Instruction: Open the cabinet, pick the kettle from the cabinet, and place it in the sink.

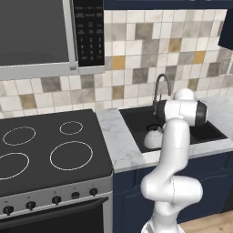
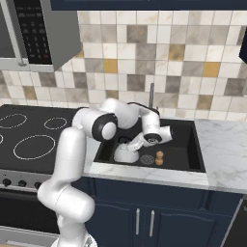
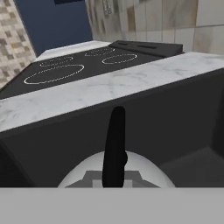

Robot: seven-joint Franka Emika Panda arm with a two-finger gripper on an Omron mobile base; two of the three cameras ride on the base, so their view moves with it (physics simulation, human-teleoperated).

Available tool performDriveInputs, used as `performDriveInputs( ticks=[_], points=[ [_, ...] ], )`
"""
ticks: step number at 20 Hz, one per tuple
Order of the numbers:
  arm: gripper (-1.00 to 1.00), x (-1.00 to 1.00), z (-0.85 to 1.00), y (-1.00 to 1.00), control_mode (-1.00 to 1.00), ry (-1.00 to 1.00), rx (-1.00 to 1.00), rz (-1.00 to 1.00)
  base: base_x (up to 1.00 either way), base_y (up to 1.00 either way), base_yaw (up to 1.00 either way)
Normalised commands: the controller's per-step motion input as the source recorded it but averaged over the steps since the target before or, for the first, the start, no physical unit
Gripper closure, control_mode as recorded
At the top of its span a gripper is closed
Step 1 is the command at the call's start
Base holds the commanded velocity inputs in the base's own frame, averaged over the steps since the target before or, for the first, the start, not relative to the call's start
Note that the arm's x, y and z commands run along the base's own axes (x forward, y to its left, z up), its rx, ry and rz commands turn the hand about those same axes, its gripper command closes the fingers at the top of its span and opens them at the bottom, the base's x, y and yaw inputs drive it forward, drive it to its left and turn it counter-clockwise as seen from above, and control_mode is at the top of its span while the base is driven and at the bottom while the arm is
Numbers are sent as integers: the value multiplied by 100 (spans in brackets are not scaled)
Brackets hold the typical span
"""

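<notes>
Gripper (image 2: 141, 143) low inside the sink (image 2: 185, 157), at its left end beside the stovetop (image 2: 34, 137). Finger spread hidden; can't tell whether it grips. Kettle (image 2: 126, 153) on the basin floor directly below the hand, black handle (image 3: 114, 146) arching up toward the camera. Drain (image 2: 146, 159) just right. Judged: release, then lift straight up.

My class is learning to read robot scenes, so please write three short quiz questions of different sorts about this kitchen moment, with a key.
1. True or false: the kettle sits inside the sink.
2. What lies left of the sink? A) stovetop B) toaster C) fridge
3. Fill in: beside the drain stands a small brown ____.

Key: 1 true; 2 A; 3 bottle. The hand is down in the sink by the kettle.
</notes>
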Motion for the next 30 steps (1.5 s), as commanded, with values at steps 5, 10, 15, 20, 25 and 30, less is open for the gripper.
performDriveInputs(
  ticks=[5, 10, 15, 20, 25, 30],
  points=[
    [100, 7, -15, 0, -100, -4, 4, 0, 0, 0, 0],
    [100, 10, -12, 2, -100, -7, 2, 0, 0, 0, 0],
    [100, 12, -11, 2, -100, -7, 0, 0, 0, 0, 0],
    [100, 13, -10, 0, -100, -6, 0, 0, 0, 0, 0],
    [100, 15, -11, 0, -100, -3, 0, 0, 0, 0, 0],
    [100, 14, -16, 0, -100, 0, 0, 0, 0, 0, 0]
  ],
)
